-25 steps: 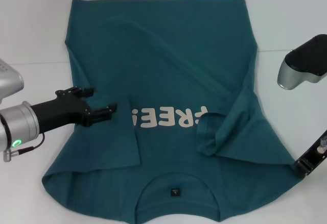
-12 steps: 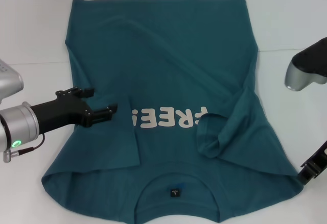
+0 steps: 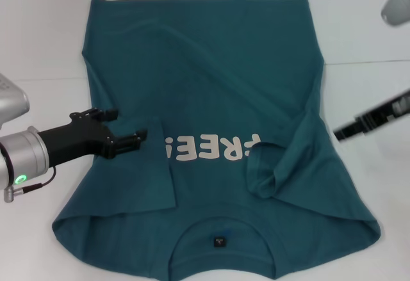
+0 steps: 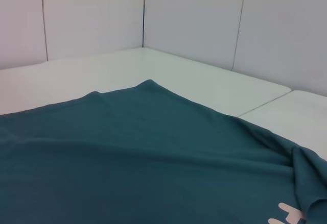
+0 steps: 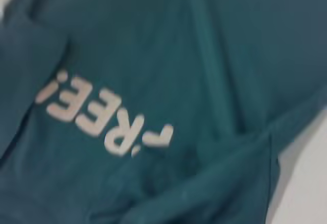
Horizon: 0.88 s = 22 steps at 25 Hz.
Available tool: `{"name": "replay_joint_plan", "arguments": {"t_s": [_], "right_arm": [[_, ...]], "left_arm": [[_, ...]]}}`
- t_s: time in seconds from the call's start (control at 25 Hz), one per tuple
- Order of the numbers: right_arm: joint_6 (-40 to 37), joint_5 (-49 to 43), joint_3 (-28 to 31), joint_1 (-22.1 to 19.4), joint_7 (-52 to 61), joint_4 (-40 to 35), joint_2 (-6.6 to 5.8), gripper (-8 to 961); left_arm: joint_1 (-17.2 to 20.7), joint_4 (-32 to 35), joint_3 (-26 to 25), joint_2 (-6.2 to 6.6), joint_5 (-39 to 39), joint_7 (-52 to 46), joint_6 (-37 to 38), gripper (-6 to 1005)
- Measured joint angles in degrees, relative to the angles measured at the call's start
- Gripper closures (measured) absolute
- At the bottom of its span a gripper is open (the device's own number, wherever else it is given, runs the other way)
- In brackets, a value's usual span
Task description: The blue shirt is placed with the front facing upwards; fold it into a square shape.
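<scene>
blue shirt (image 3: 211, 95) lies flat on white bench (image 3: 45, 44), print up, collar nearest robot, both sleeves folded inward. left pincer (image 3: 128, 130) open, empty, over left sleeve fold. right pincer (image 3: 339, 132) off right hem, lifted; state cannot tell. left arm nearer.

White bench (image 3: 45, 31), plain top with a thin seam running across it, pale panel walls (image 4: 194, 15) behind. The only thing lying right on it is the blue shirt (image 3: 211, 76), spread front up (white lettering showing), both sleeves flipped in over the chest, collar at the near edge.
</scene>
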Motion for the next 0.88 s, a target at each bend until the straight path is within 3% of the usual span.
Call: {"name": "replay_joint_plan", "arguments": {"t_s": [0.2,0.56,0.88], "right_arm": [[3.3,-1.0,-2.1,3.2,-4.6,3.4,0.03,354],[15.7,-5.7,-8.4,8.8,-22.5,13.9,1.06,364],[23.4,-5.3,-15.2,11.8,-24.7,24.9,1.64,405]], "left_arm": [[0.1,-0.3,0.0,-0.04,-0.2,0.0,0.0,164],[0.6,-0.4,0.0,-0.15,-1.7,0.1,0.0,164],[1.0,-0.4,0.0,-0.20,-2.5,0.1,0.0,164]]}}
